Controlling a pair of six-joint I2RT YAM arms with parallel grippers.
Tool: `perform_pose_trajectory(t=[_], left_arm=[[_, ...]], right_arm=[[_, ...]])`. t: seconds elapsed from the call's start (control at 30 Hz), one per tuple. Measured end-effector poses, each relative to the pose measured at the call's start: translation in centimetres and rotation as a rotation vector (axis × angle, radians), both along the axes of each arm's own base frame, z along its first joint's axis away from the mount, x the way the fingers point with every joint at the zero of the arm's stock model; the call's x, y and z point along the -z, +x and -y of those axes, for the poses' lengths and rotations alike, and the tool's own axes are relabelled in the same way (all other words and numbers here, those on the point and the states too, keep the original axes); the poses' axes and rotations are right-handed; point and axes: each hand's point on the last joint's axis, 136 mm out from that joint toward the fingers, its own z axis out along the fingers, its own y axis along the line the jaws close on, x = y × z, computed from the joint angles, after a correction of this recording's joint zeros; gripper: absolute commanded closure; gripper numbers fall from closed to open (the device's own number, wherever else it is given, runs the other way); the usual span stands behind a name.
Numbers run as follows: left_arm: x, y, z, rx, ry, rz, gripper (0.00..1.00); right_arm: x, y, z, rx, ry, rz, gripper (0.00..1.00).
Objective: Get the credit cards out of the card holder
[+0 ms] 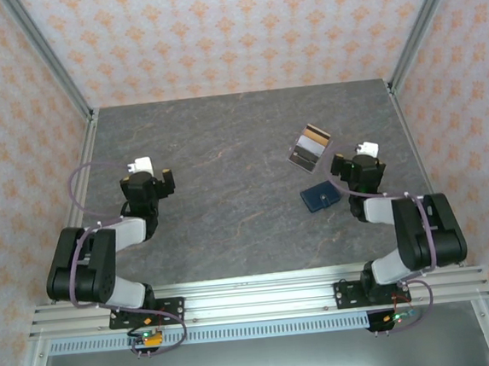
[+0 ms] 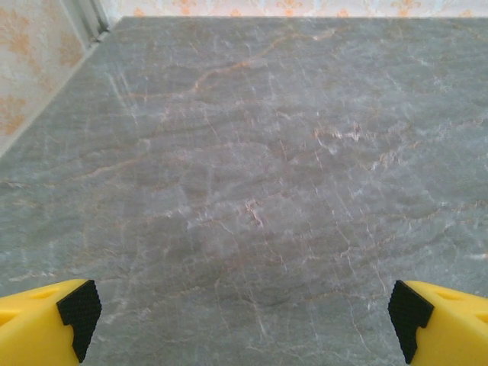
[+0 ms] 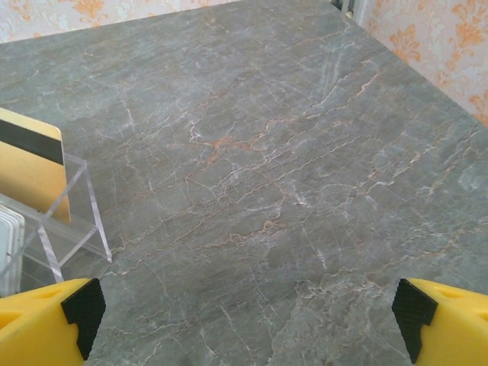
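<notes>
Bearing card holder (image 1: 320, 196), grey marbled table (image 1: 230, 210), orange-patterned walls (image 1: 231, 30)

Looks past the wide-spread right gripper (image 3: 247, 314) onto veined grey worktop (image 3: 290, 152). Catches at the left edge a clear plastic stand (image 3: 85, 207) holding credit cards (image 3: 30, 177): orange with a black stripe behind, whitish ones in front.

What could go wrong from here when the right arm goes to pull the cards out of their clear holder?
1. The credit cards stand packed together in the clear holder; the open right gripper might pinch several at once.
2. The holder looks light and unfixed on the table, so pulling a card could drag or tip it.
3. The navy wallet lies close beside that gripper and could be swept aside on the approach.
</notes>
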Motion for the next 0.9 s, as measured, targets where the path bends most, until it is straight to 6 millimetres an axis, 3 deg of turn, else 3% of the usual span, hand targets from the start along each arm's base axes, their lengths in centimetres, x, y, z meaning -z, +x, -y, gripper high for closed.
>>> perform_pose_trajectory(t=[0.3,0.43,0.53,0.73,0.9], left_arm=[[-9.0,-0.4,0.2,-0.074,-0.168,0.017,0.00],[-12.1,-1.7,0.9,-0.075,-0.251,-0.007,0.00],[-12.8,-3.4,1.4,-0.070,-0.297,-0.051,0.00],[-11.1,-5.8,2.4,-0.053,-0.345,-0.190,0.00],[-10.1,-6.6,3.1,-0.036,-0.358,-0.245,0.00]], right_arm=[[-11.1,-0.6,1.3,0.161,0.164,0.094,0.01],[-13.7,-1.8,0.9,0.206,0.284,0.024,0.01],[-13.0,-3.3,-0.3,0.190,0.364,-0.080,0.03],[-7.6,-7.4,-3.7,0.137,0.550,-0.322,0.13],[-2.5,-10.1,-6.4,0.151,0.674,-0.482,0.29]])
